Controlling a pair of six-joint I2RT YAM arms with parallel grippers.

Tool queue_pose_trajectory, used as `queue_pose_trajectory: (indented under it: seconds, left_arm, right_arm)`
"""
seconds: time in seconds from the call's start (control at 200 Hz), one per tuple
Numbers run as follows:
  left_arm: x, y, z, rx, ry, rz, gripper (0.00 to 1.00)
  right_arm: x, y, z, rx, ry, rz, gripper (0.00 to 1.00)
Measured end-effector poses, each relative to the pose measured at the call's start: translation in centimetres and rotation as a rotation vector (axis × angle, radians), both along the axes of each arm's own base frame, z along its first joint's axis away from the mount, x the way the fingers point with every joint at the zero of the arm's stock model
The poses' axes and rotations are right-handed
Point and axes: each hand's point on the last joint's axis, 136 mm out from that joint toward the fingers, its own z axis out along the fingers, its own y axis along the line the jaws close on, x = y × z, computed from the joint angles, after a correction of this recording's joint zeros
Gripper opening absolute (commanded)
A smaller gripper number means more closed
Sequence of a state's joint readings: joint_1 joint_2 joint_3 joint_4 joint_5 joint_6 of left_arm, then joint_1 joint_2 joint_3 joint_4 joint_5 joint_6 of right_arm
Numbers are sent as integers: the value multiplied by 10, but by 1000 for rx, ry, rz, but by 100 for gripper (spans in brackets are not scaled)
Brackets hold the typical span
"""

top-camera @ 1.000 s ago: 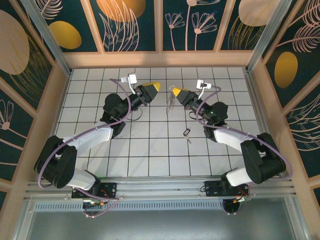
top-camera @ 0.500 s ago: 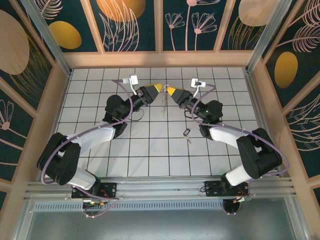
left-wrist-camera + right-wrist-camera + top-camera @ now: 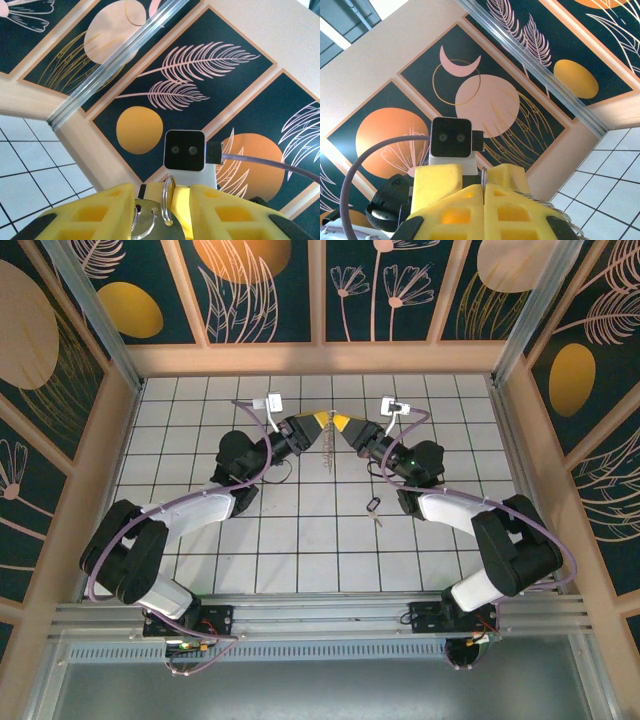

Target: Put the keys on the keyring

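The keyring (image 3: 326, 447) hangs above the floor tiles at mid-back, between my two grippers. My right gripper (image 3: 338, 421) is shut on its top edge; the thin ring (image 3: 484, 173) shows pinched between the yellow pads. My left gripper (image 3: 322, 419) faces it tip to tip. Its yellow fingers (image 3: 115, 200) stand apart on either side of the ring (image 3: 163, 200), a silvery disc (image 3: 152, 222) and the right gripper's fingertip (image 3: 180, 202). One key (image 3: 373, 507), black-headed with a short blade, lies on the tiles below the right arm.
Wooden walls with dark painted panels (image 3: 260, 290) close in the tiled floor (image 3: 300, 540). Each wrist camera faces the other: the right one (image 3: 184, 150), the left one (image 3: 451, 137). A coil of silvery wire (image 3: 545, 202) trails beside the right fingers.
Both grippers have come together at mid-back, the right one carrying the keyring leftward. The left fingers have narrowed around the ring. The key on the floor has not moved.
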State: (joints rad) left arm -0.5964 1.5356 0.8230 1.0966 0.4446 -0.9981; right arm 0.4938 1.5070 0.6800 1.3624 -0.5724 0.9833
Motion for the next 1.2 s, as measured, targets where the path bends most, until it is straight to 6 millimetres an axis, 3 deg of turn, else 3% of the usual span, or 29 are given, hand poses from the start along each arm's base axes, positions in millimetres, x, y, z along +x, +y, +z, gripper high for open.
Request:
queue_pose_trajectory:
  seconds: [0.591,1.201]
  left_arm:
    - [-2,-6,-1,1,2,-16,31]
    - [-1,-7,4,-5,-6,-17,12]
  right_arm:
    - [-1,1,0,0,-2,3,0]
    - [-1,1,0,0,-3,5,0]
